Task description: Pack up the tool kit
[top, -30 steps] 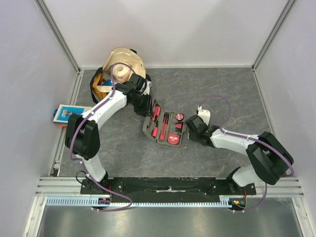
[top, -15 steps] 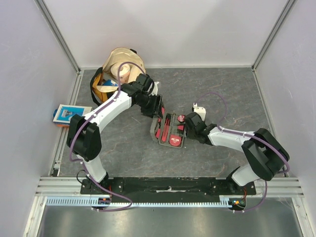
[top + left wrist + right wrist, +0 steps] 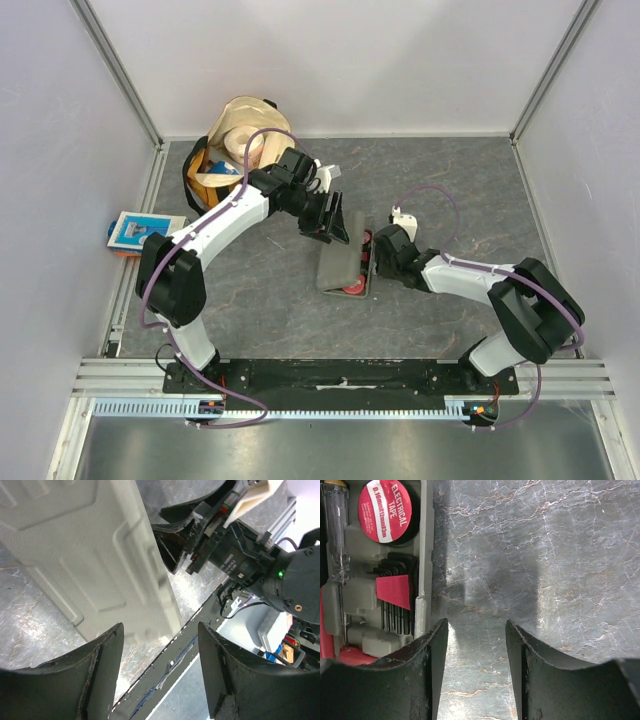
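The one case (image 3: pixel 337 265) has folded nearly shut; left claw (image 3: pixel 159 630) and right claw (image 3: pixel 476 625) gape.

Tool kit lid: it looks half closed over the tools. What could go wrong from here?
1. The lid leans partway over the case while the left gripper is open, not clamping it, so it may flop back open or slam down.
2. The right gripper waits open right by the case's edge; the closing lid might strike it.
3. If the electrical tape roll or hex keys sit proud, the lid may not latch.
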Available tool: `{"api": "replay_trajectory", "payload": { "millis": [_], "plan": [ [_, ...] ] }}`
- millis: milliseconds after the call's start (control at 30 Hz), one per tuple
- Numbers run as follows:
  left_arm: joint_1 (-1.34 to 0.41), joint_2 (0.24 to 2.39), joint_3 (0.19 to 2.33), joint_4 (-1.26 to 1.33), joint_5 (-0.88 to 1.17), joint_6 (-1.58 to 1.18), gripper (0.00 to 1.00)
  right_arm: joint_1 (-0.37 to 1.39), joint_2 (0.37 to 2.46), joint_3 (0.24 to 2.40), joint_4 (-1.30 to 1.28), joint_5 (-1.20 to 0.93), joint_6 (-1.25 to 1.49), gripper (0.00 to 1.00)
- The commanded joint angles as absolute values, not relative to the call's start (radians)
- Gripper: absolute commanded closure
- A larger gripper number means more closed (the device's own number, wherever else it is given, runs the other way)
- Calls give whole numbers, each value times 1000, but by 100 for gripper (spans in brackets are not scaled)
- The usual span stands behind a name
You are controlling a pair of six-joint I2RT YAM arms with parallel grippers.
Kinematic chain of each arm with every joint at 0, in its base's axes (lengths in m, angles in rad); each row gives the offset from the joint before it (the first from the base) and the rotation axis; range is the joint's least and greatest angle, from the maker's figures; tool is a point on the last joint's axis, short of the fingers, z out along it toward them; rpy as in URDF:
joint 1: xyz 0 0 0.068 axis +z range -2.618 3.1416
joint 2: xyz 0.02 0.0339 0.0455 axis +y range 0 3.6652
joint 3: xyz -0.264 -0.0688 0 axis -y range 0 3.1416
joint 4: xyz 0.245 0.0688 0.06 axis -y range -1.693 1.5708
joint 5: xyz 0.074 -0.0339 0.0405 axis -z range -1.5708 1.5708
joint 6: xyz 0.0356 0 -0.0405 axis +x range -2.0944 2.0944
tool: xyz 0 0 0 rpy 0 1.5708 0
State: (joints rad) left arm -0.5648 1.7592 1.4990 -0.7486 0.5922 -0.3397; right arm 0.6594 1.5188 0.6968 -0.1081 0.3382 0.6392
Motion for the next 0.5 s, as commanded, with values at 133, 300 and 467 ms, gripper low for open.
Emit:
{"api": "replay_trajectory", "payload": {
  "millis": [133, 300, 467],
  "plan": [
    [-574, 1759, 1508, -695, 628, -317, 33, 604, 1444, 660, -198, 350, 704, 44],
    [-572, 1770, 1477, -699, 485, -347, 33, 584, 1373, 699, -279, 382, 689, 41],
    [-572, 1825, 1416, -673, 417, -356, 33, 581, 1348, 778, -299, 321, 669, 33]
  ]
}}
